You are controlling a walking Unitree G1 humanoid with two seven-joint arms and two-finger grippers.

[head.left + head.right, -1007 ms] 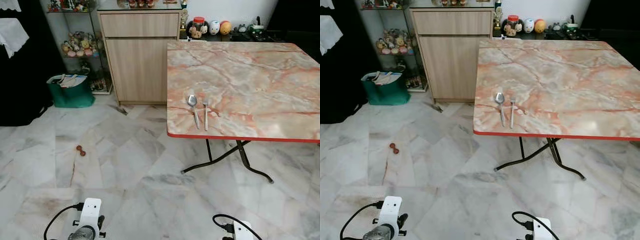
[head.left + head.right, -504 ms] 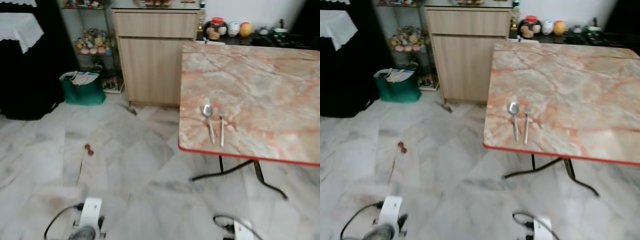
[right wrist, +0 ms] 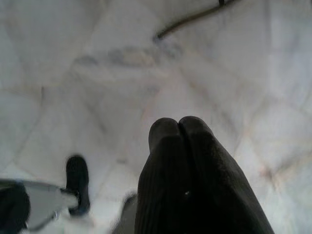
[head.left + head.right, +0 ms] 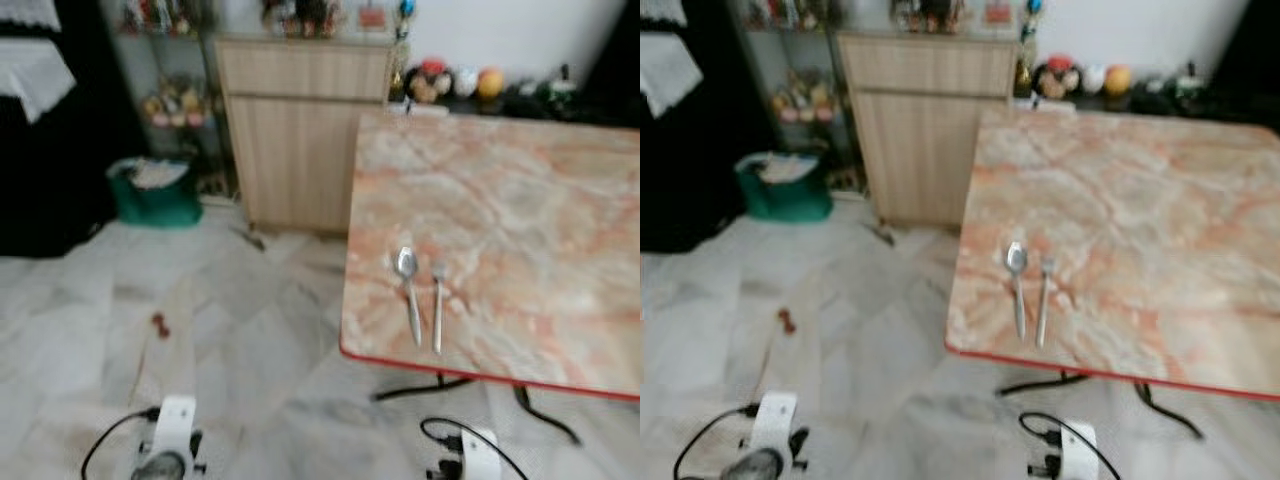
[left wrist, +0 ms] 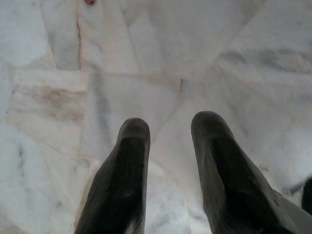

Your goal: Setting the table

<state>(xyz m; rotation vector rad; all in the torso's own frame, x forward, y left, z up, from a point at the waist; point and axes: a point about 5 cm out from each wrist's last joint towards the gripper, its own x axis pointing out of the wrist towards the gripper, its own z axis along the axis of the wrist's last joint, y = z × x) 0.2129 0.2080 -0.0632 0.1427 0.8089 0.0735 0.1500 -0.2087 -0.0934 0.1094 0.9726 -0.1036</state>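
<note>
A silver spoon [image 4: 407, 289] and a silver fork [image 4: 437, 304] lie side by side near the front left corner of the pink marbled table [image 4: 520, 220], which has a red edge. Both arms hang low at the bottom of the eye views, over the floor. My left gripper [image 5: 168, 129] is open above the marble tiles, nothing between its fingers. My right gripper [image 3: 178, 127] is shut with its fingertips pressed together, empty, with a table leg [image 3: 195, 17] beyond it.
A wooden cabinet [image 4: 300, 135] stands behind the table's left side, with a glass shelf of figurines [image 4: 170, 95] and a green bag [image 4: 155, 190] further left. A small red object [image 4: 158, 323] lies on the white marble floor [image 4: 250, 340]. Jars and toys [image 4: 450, 82] line the back.
The whole picture has shifted and blurred: the camera has moved closer, and the table with spoon and fork now looms larger and lower. Both arms still hang low.
</note>
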